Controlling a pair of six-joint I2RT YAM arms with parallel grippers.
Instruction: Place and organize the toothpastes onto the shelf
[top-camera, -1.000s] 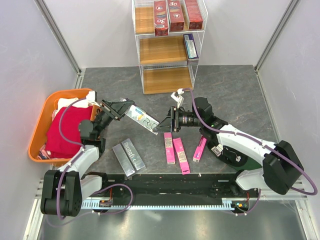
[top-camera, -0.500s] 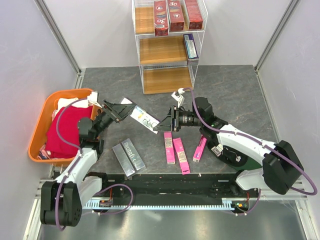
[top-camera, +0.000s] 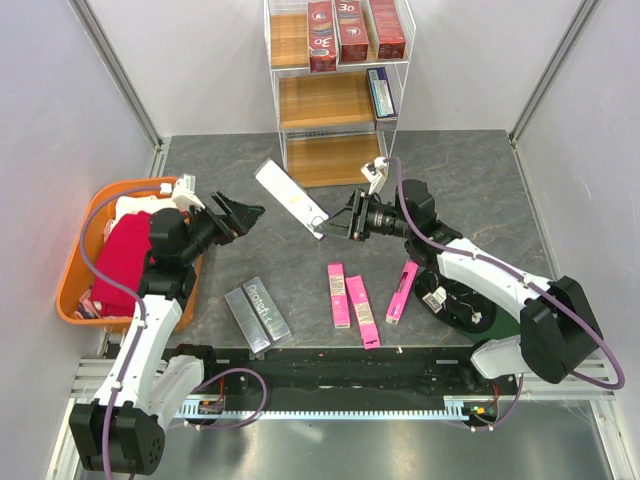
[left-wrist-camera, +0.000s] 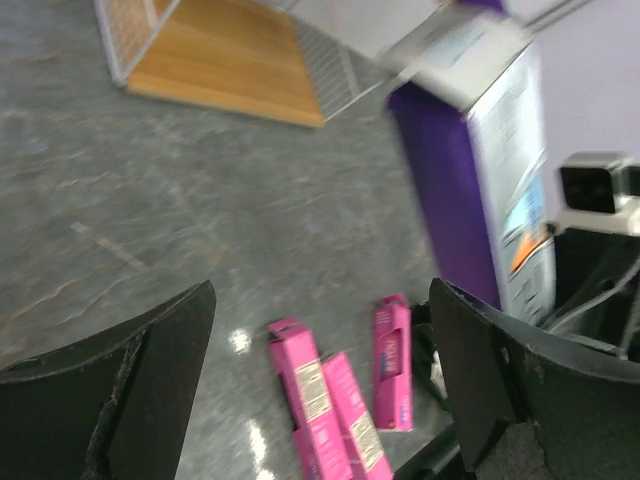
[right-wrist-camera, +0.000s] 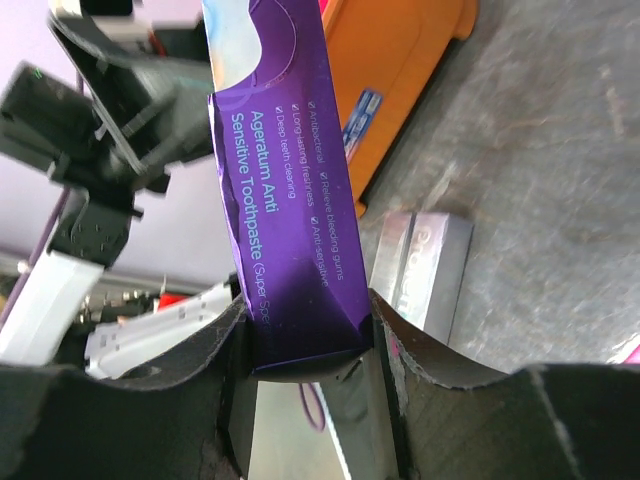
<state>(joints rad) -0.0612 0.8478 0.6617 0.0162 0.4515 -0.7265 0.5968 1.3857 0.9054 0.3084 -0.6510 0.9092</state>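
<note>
My right gripper (top-camera: 332, 229) is shut on one end of a purple-and-white toothpaste box (top-camera: 289, 196), which it holds in the air in front of the shelf (top-camera: 336, 160). In the right wrist view the purple box (right-wrist-camera: 290, 200) sits clamped between both fingers (right-wrist-camera: 200, 370). My left gripper (top-camera: 245, 213) stands open and empty to the left of the box, apart from it. Three red toothpastes (top-camera: 352, 30) stand on the top tier and a purple one (top-camera: 380, 92) on the middle tier. Three pink boxes (top-camera: 350, 297) and two silver-grey ones (top-camera: 257, 313) lie on the table.
An orange tub (top-camera: 78, 258) with a red cloth (top-camera: 125, 262) sits at the left edge beside my left arm. The left wrist view shows the pink boxes (left-wrist-camera: 320, 410) below the open jaws and the shelf's bottom tier (left-wrist-camera: 225, 60) beyond. A cable loops under my right arm.
My left gripper let go of the purple box, opened wide and drew back to the left. My right gripper closed on the box and lifted it toward the shelf.
</note>
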